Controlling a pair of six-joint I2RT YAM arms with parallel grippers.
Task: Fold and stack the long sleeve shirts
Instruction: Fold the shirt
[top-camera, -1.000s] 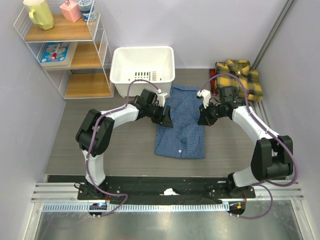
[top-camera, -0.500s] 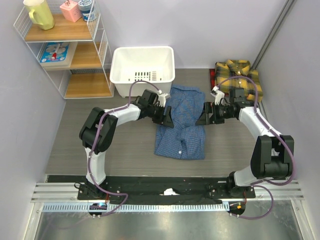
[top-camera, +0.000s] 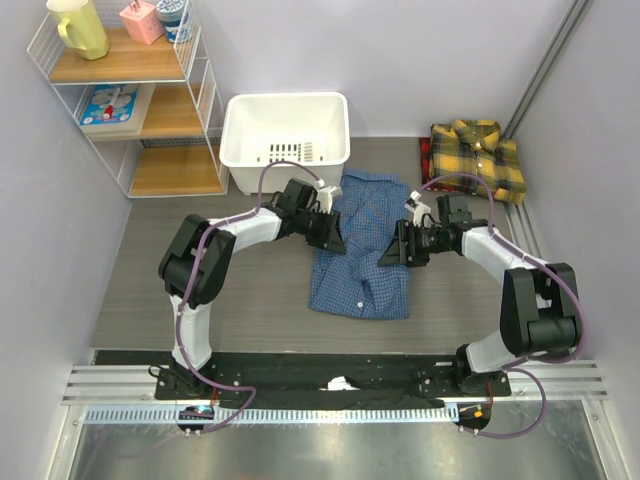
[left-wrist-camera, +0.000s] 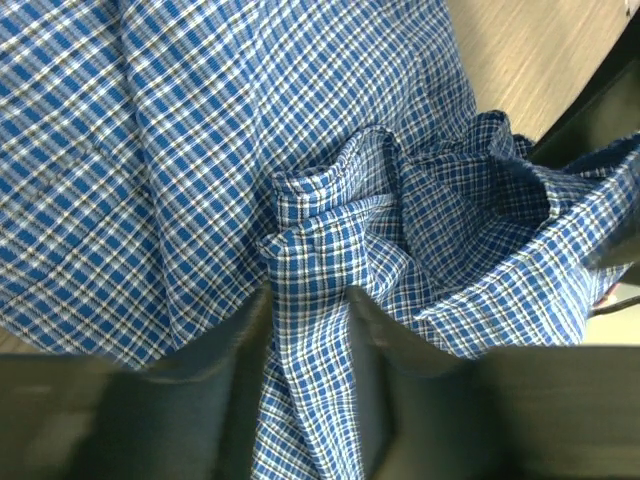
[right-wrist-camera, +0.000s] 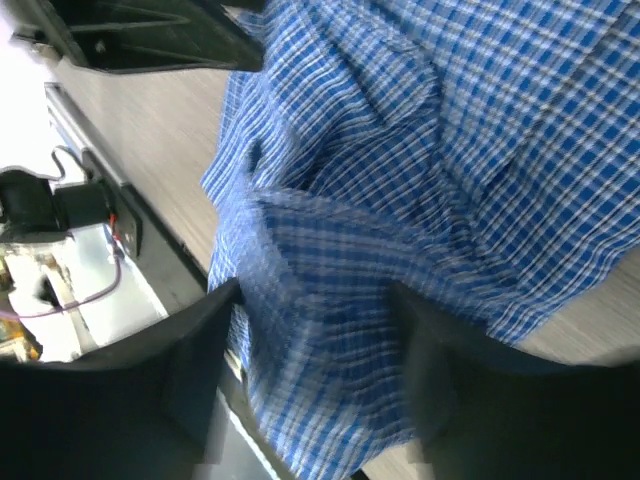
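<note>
**Near edge:** black mounting rail across the table's near side, with both arm bases on it. Bare grey wood-grain table shows between the rail and the shirt's near hem.

**Sides:** a wide stretch of bare board lies left of the shirt, reaching the left wall. The strip on the right is narrower and closed by the right wall.

**Blue shirt**: fine check, mid-table, part folded. The far half lies flat and the near half is rumpled.

**Left gripper**: at the shirt's left edge, about halfway up its length. In the wrist view the left gripper is closing on a bunched fold of the blue shirt, with cloth between both fingers.

**Right gripper**: at the shirt's right edge, opposite the left one. In the wrist view the right gripper has its jaws apart astride the blue shirt, released. The picture is too blurred to show whether they touch the cloth.

**Far:**
- White bin, just beyond the shirt's collar end.
- Plaid shirt, yellow and dark, lying folded in the far right corner, well apart from both grippers.
- Wire shelf, in the far left corner.
</note>
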